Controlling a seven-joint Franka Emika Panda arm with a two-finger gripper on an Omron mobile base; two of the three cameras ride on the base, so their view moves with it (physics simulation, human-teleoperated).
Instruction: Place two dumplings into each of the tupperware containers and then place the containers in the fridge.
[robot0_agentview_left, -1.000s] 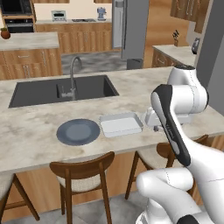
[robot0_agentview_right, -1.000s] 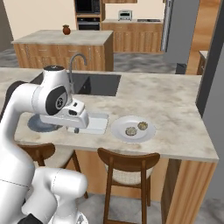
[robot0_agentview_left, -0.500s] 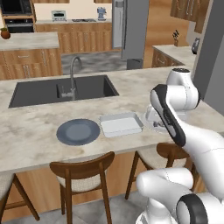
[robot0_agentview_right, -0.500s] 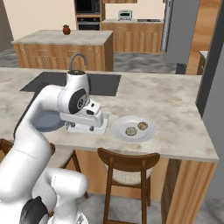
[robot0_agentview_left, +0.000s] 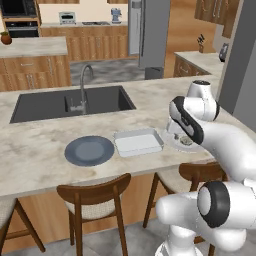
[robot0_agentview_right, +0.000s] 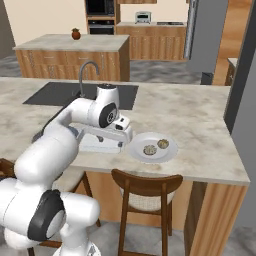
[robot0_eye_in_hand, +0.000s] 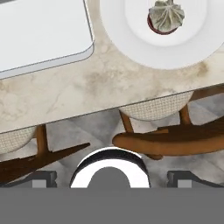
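Dumplings (robot0_agentview_right: 156, 147) sit on white plate (robot0_agentview_right: 172, 152) near front edge of surface (robot0_agentview_right: 200, 115); two visible in right base view, one ridged dumpling at approx 12–1 o'clock in hand view. Tupperware container (robot0_agentview_left: 138, 141) lies just beside plate, at its 9 o'clock from robot's side, looks empty. Round blue-grey plate (robot0_agentview_left: 90, 150) further along at container's 9 o'clock. Sink (robot0_agentview_left: 70, 102) behind, w/ faucet. Fridge (robot0_agentview_left: 150, 30) well apart, far across kitchen.

End effector (robot0_agentview_right: 125, 136) hangs over gap btwn container and white plate, fingers spread wide, nothing held. Hand cam looks down on surface edge and chairs (robot0_eye_in_hand: 175, 140) below.

Judgement: early stage, no dumpling loaded yet; next = shift toward plate, descend on a dumpling.

Risks:
- dumplings small + rounded, so off-centre pinch could squirt one off the plate; the edge is near and it may drop to the floor.
- the two lie close together; a wide finger spread could bump the neighbour.
- low approach may clip plate rim or nudge container.
- only one container clearly seen; a second can't be confirmed.
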